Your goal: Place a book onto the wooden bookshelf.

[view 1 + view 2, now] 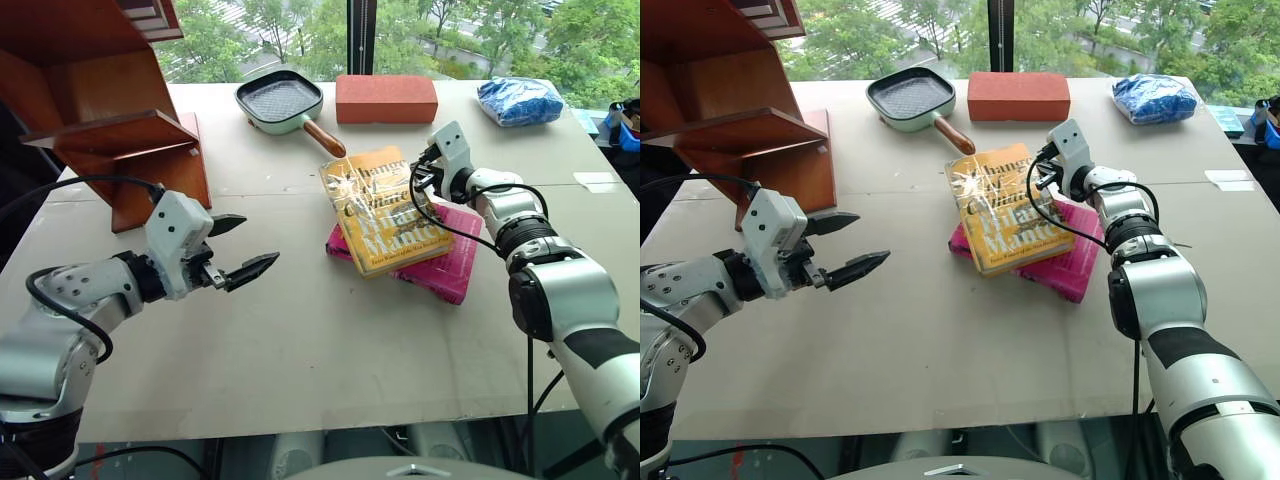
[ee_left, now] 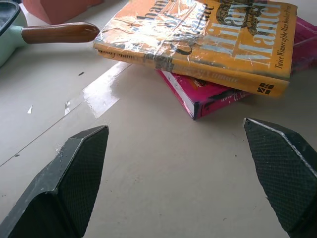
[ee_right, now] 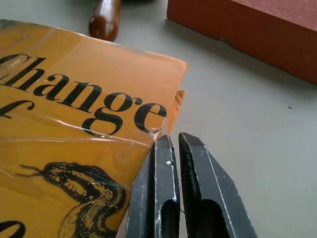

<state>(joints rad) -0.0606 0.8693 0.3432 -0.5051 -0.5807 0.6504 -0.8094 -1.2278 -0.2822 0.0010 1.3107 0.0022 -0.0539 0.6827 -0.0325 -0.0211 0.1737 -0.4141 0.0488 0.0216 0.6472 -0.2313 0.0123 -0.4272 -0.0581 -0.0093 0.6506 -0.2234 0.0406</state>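
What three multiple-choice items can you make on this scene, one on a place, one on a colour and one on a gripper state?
1. Where does the yellow book lie?
A. on the pink book
B. on the bookshelf
C. in the pan

2. What colour is the bag at the table's far edge?
A. green
B. blue
C. white

3. How does the left gripper stand?
A. shut on the yellow book
B. shut on nothing
C. open, holding nothing

Answers:
1 A: the yellow book rests across the pink one.
2 B: the crumpled bag beside the brick is blue.
3 C: its fingers are spread above the bare table, short of the books. The right gripper is shut at the yellow book's corner.
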